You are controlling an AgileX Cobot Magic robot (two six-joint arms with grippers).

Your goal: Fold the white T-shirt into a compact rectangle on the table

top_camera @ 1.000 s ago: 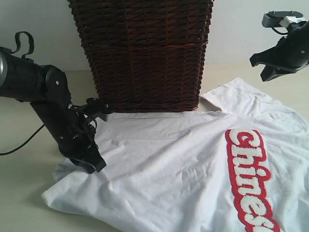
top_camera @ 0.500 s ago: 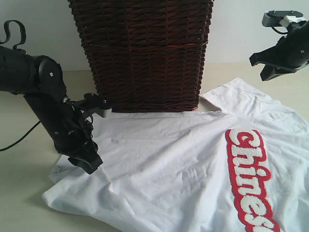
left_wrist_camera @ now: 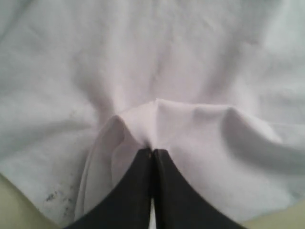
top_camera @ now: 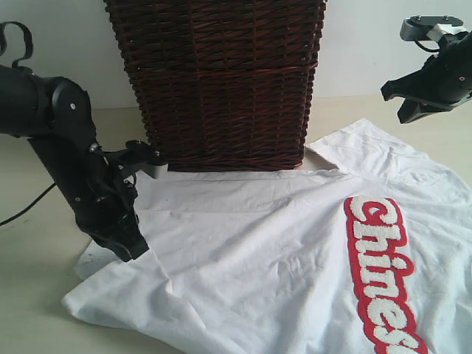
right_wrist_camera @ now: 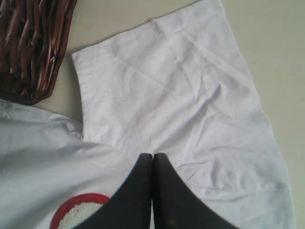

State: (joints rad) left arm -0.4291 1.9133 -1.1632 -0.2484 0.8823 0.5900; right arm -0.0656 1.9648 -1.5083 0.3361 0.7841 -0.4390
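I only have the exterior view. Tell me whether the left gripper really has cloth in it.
Observer: Yes. In the left wrist view the left gripper is shut, with a raised ridge of the white T-shirt pinched at its tips.
Operator: Now report the right gripper.
Observer: In the right wrist view the right gripper is shut with nothing between its fingers. It is aimed down at the sleeve, which lies flat.

Soft, even indoor light, no glare; white T-shirt (top_camera: pixel 258 243) nearly blown out, folds low-contrast. Faint shadow on desk (top_camera: pixel 29 310) under its near edge. Left wrist view blurry.
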